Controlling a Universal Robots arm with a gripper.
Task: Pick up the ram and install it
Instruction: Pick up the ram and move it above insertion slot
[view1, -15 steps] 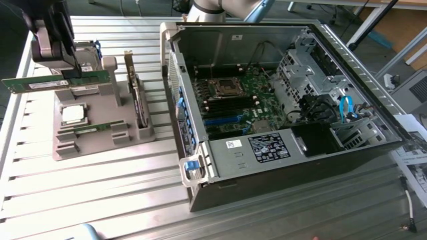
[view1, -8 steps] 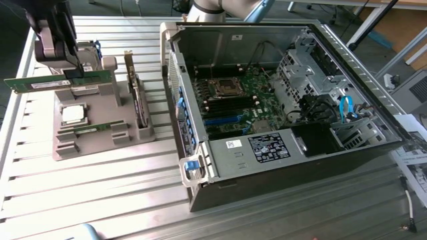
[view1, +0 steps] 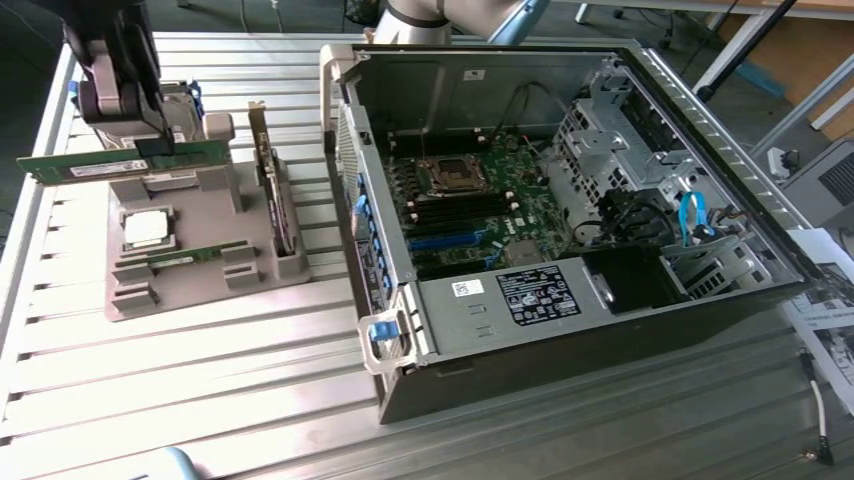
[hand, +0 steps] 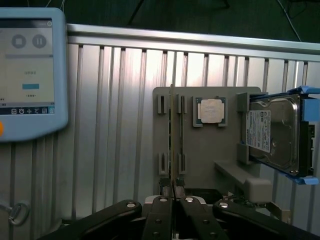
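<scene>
Long thin green circuit-board ram stick (view1: 87, 166): black chips, small white label. Hand (view1: 151, 150): black and grey. Matte grey plastic fixture block (view1: 200, 285), plain. Square processor chip (view1: 144, 228): silver. Ribbed aluminium desk (view1: 200, 400): silver, parallel stripes. Open metal computer case (view1: 534, 355): black and grey. Motherboard (view1: 501, 200) green, slots (view1: 447, 241) blue and black, cable (view1: 690, 215) light blue, latch (view1: 383, 332) blue. Boxy hard drive (hand: 280, 135): silver, white label, blue caddy (hand: 307, 92). Screen pendant (hand: 57, 75): pale blue frame.

Ribbed metal table (view1: 200, 380) bears grey fixture (view1: 200, 290) and open computer case (view1: 467, 320).
</scene>
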